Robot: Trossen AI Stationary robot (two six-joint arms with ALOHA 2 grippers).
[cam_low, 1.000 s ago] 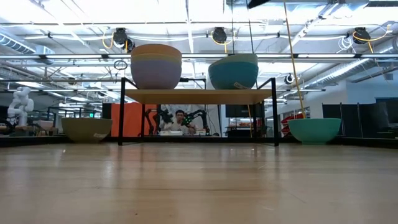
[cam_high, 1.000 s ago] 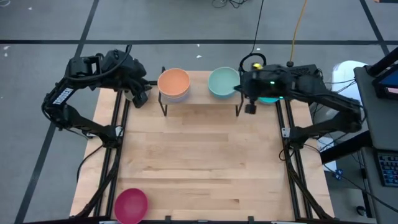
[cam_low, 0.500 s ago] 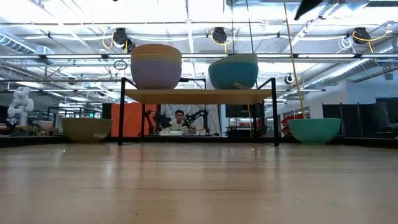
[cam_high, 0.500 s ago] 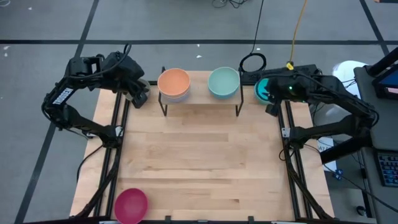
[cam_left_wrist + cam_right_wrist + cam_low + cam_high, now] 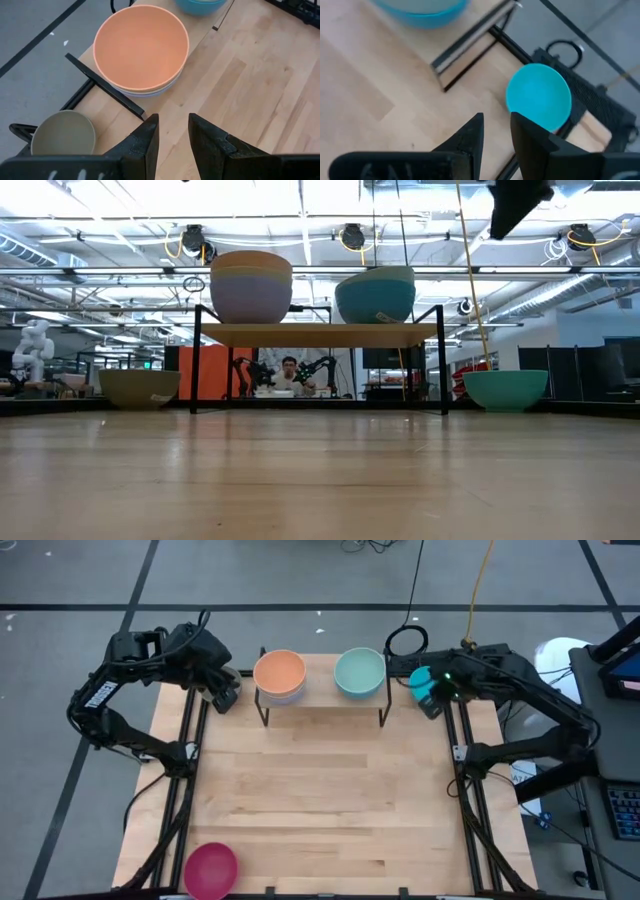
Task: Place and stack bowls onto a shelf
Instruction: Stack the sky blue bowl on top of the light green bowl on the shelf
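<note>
Cyan bowl (image 5: pixel 540 96) just beyond right gripper (image 5: pixel 496 129)

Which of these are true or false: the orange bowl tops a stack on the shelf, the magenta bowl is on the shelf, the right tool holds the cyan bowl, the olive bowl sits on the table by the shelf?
1. The round orange bowl tops a stack on the low light-wood shelf. True.
2. The round magenta bowl is on the shelf. False: it sits at the table's near left corner, far from the shelf.
3. The right tool holds the round cyan bowl. False: its fingers are open and empty, above the bowl.
4. The round olive-grey bowl sits on the table beside the shelf. True.
</note>
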